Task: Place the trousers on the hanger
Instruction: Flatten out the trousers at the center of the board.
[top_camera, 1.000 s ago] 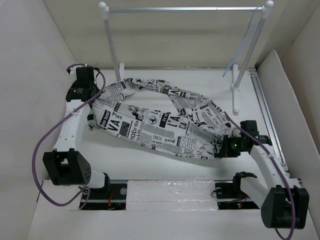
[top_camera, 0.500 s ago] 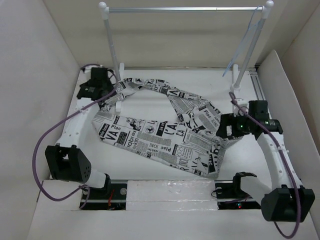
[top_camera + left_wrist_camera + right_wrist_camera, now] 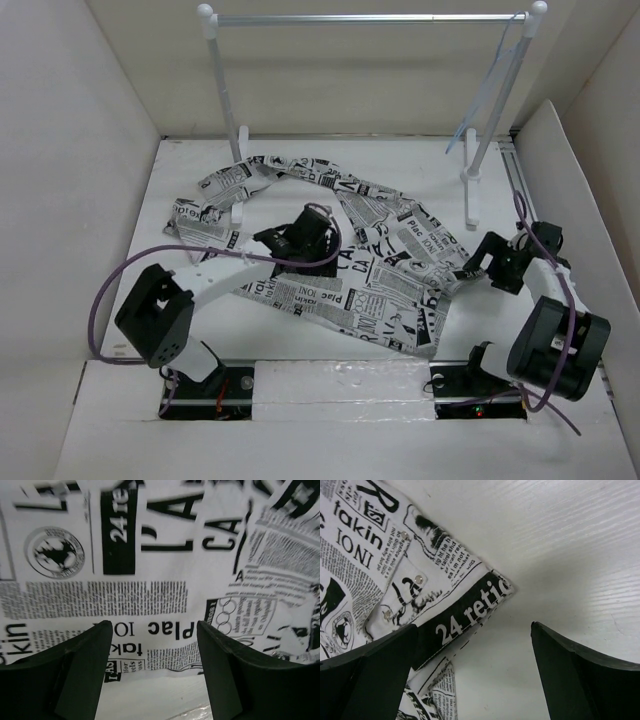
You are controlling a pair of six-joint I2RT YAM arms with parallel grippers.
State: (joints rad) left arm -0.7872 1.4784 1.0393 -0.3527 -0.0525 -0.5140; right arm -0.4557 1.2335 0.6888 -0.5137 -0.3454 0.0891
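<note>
Moved: left gripper [image 3: 152, 627] has swung in over mid-cloth; right gripper [image 3: 474, 627] has drawn back beside the waistband corner.
Grippers: both wide, holding nothing.
Trousers [image 3: 380, 270]: rumpled on the worktop [image 3: 260, 325], white with black newsprint.
Hanger [image 3: 487, 92]: hangs at the rack's right end, well apart.
Risk: a mid-cloth pinch bunches the fabric; the thin hanger swings away.

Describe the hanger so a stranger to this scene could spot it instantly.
Look to the back, at the white two-post rack. From the right end of its metal crossbar, beside the right post, hangs the hanger. Unlike the solid white post, it is a thin, pale-blue, see-through triangle.
</note>
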